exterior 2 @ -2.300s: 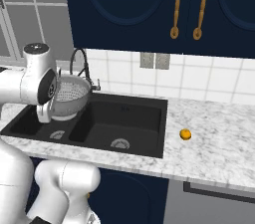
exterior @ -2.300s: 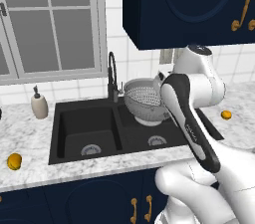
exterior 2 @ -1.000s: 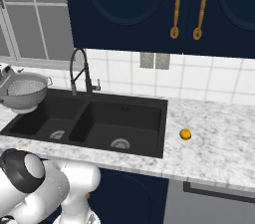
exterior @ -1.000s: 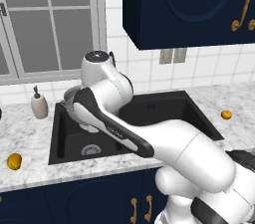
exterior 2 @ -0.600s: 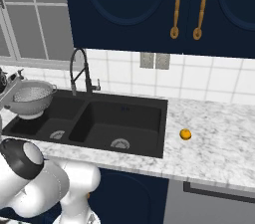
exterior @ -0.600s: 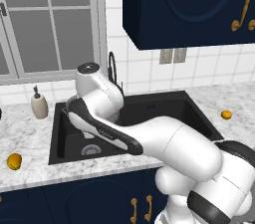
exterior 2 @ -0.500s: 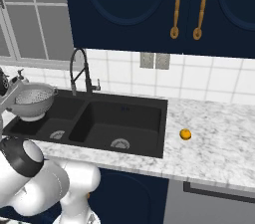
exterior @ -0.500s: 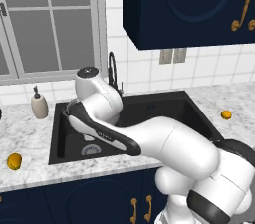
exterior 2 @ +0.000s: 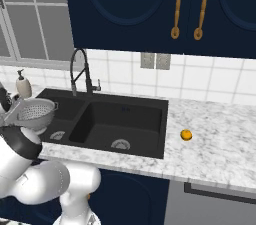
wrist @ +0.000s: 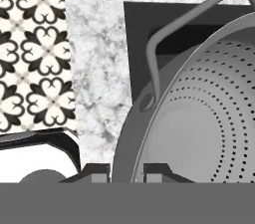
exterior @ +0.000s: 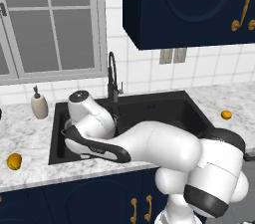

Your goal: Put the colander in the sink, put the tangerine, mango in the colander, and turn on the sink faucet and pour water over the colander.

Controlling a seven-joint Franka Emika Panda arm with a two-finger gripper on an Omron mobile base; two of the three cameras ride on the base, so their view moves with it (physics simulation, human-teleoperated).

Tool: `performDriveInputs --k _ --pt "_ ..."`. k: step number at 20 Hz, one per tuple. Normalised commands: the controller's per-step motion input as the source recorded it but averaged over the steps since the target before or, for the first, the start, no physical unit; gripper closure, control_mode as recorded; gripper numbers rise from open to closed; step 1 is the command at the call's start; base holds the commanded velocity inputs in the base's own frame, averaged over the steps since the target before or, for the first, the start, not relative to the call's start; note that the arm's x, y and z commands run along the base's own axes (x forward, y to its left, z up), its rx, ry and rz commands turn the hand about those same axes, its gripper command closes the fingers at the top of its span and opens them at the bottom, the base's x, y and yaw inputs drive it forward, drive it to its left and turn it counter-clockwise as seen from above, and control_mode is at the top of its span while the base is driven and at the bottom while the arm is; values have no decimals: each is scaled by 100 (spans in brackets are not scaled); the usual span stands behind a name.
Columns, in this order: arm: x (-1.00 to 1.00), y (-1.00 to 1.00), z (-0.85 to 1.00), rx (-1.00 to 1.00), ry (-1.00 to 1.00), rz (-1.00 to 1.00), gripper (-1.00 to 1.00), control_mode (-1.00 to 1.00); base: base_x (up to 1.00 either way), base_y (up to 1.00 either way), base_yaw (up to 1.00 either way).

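- Your colander (exterior 2: 34, 112) has dropped lower over the sink's (exterior 2: 145, 119) left basin.
- Your gripper (wrist: 125, 172) clamps the colander's rim.
- Tangerine (exterior 2: 186, 135): on the bench (exterior 2: 220, 144), well apart.

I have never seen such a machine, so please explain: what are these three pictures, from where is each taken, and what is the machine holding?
This is a simulated kitchen with a white robot arm. Two cameras sit on its base, behind it to the left and right; the third sits on its hand. The gripper has two dark fingers, pinching the rim of a round silver perforated metal colander above the left basin of the black double sink. A tall black arched faucet stands behind. On the marble counter lie a small round orange tangerine and a yellow egg-shaped mango.
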Motion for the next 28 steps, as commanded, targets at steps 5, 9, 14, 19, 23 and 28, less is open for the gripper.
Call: performDriveInputs --k 5,9,14,19,23,28 --pt "22 15 -16 0 6 -2 100 -100 0 0 0" --pt "43 0 -8 0 0 0 100 -100 0 0 0" --pt "56 14 -12 -1 0 0 100 -100 0 0 0" --pt "43 53 -19 -3 0 -7 100 -100 0 0 0" --pt "33 31 -22 -1 0 -17 100 -100 0 0 0" --pt "33 18 -18 0 0 -25 100 -100 0 0 0"
